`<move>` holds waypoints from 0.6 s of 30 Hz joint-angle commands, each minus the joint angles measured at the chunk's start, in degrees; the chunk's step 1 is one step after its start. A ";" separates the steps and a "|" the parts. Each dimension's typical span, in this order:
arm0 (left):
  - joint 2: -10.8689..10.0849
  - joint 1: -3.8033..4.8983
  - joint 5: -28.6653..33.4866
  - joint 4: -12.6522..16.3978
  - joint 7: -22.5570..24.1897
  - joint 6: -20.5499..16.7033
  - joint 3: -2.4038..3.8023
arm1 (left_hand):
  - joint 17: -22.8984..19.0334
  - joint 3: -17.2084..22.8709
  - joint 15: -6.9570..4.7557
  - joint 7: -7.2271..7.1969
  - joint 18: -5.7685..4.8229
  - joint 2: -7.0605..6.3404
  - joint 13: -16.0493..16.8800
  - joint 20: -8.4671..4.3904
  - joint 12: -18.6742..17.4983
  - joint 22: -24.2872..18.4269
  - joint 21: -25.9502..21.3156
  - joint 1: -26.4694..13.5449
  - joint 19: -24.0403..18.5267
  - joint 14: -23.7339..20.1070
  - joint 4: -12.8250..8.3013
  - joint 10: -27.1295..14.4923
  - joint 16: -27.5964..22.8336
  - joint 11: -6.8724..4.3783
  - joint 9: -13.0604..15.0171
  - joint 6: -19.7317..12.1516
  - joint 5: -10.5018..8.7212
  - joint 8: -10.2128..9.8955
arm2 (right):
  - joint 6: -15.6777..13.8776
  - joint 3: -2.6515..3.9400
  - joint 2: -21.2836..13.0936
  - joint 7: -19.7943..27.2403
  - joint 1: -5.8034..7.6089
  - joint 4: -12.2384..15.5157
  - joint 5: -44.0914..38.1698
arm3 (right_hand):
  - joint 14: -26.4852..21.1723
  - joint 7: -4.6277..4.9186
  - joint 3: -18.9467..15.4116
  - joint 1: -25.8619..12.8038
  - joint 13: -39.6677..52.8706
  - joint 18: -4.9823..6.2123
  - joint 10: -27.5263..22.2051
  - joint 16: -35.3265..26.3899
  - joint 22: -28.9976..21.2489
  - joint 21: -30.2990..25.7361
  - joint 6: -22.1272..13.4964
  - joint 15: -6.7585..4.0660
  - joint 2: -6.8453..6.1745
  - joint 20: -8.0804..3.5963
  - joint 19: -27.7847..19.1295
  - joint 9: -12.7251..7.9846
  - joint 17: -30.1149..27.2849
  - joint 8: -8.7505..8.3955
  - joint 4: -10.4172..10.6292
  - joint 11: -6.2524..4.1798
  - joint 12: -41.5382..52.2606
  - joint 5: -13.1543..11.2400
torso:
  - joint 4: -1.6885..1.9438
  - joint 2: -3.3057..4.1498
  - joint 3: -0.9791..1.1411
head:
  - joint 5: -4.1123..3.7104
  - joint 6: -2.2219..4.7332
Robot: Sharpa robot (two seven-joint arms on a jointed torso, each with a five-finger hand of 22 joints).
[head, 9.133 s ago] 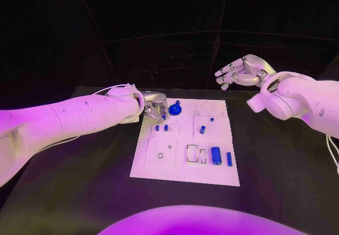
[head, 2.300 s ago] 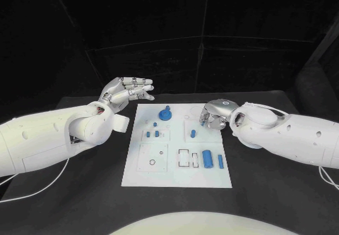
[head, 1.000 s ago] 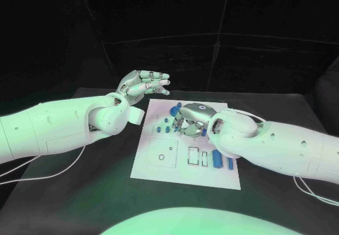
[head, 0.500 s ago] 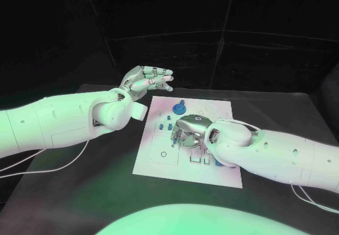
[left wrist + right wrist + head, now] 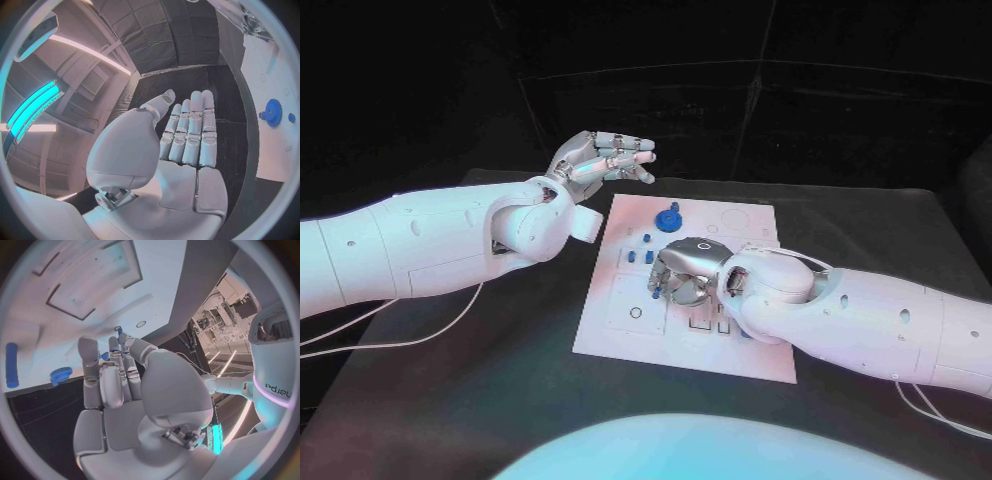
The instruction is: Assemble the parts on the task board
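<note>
The white task board lies in the middle of the black table. My right hand hangs low over the board's middle, fingers curled down. In the right wrist view the hand pinches a small blue part between thumb and fingertip, close above the board. My left hand is raised off the board's far left corner, fingers straight and together, holding nothing. A blue gear stands at the board's far end, and three small blue pegs stand left of my right hand.
My right forearm crosses the board's near right part and hides the pieces there. Rectangular recesses show on the board's near side, right of the middle. Bare black table lies on both sides.
My right hand has come from the board's far right side across to its middle and lowered, then nearly stilled over the last half second. The left hand stays raised.
</note>
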 commanded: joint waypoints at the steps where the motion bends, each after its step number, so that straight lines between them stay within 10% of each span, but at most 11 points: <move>1: 0.04 0.11 0.14 0.01 0.95 0.42 0.05 | -0.06 0.04 -0.04 0.00 0.63 0.13 -0.04 0.05 0.31 -0.08 -0.25 0.48 0.38 0.32 -0.33 -0.55 -0.25 0.00 0.05 -0.60 -0.13 0.20 | 0.44 0.02 0.10 0.50 0.05 0.02 -0.67 | 3.20 0.27 0.43 -0.05 -0.02 -0.74 -0.41 0.26 -0.02 0.29 0.03 -0.15 -0.20 -0.06 -0.14 0.07 -0.06 -0.20 -0.05 0.09 -0.35 0.20 | 0.03 0.02 -0.03 | 0.01 -0.03; 18: 0.03 0.16 0.14 0.09 0.59 0.84 0.05 | -0.13 -0.01 0.00 0.04 0.60 0.14 -0.04 0.06 0.38 -0.13 -0.28 0.45 0.39 0.31 -0.33 -0.64 -0.30 0.04 0.05 -0.67 -0.16 0.23 | 1.60 0.02 0.70 -0.84 0.01 -1.04 -2.13 | 3.16 0.33 0.47 -0.16 -0.02 -0.71 -0.50 0.18 -0.18 0.24 -0.05 -0.09 -0.23 -0.01 -0.28 0.05 -0.26 -0.29 0.05 0.15 -0.41 0.21 | 0.04 0.05 -0.05 | 0.01 -0.33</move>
